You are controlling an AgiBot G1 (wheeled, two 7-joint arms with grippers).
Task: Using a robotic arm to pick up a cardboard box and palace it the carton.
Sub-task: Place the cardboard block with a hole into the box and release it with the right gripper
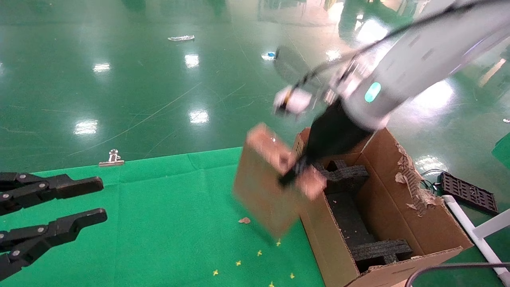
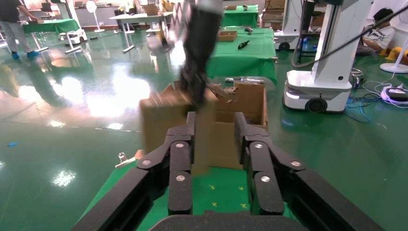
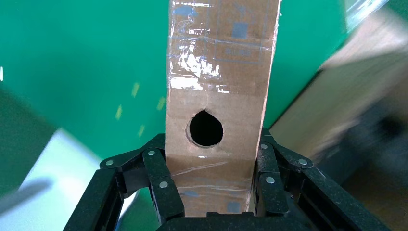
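My right arm reaches down from the upper right, and its gripper is shut on the small cardboard box. The box hangs tilted in the air above the green cloth, right beside the near-left wall of the carton. In the right wrist view the box's taped narrow face with the round hole stands between the fingers. The open carton holds black foam inserts and has a torn ragged flap. My left gripper is open and empty at the left edge; in its wrist view it faces the box and carton.
A green cloth covers the table, with small yellow scraps and a brown scrap on it. A metal binder clip lies at the cloth's far edge. A black grid part and white frame lie right of the carton.
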